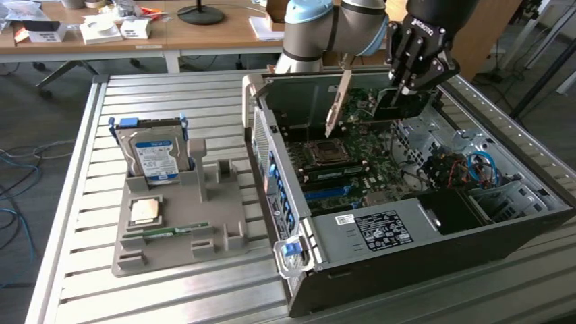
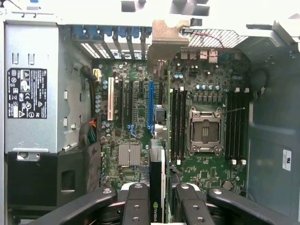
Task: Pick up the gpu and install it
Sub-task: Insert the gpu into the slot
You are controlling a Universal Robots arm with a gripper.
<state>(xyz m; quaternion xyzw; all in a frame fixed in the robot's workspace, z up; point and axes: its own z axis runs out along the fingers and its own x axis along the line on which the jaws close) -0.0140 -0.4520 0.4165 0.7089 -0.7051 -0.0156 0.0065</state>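
Slats of the metal desk (image 1: 180,297) lie nearest, carrying a grey holder tray (image 1: 225,226) toward the exterior view's left and an open computer case (image 1: 432,270) toward its right. On the tray a small green memory stick (image 1: 169,233) lies flat near the front, a square processor chip (image 1: 144,211) sits just behind it, and a blue-labelled hard drive (image 1: 155,152) stands upright at the back. Inside the case the power supply (image 1: 378,229) (image 2: 28,93) fills the near end, and beyond it the motherboard (image 1: 360,145) (image 2: 136,108) lies exposed with its processor socket (image 1: 328,152) (image 2: 205,131). Further back, above the board, the pincer (image 1: 409,86) (image 2: 158,190) is clenched on the gpu (image 1: 396,106) (image 2: 156,178), one finger on each flat face. The card hangs on edge above the board, lined up close beside a long blue slot (image 2: 151,105); it does not touch the board. Behind the case rises the arm (image 1: 333,27), and farthest off stands a wooden desk (image 1: 216,37) with small boxes on it
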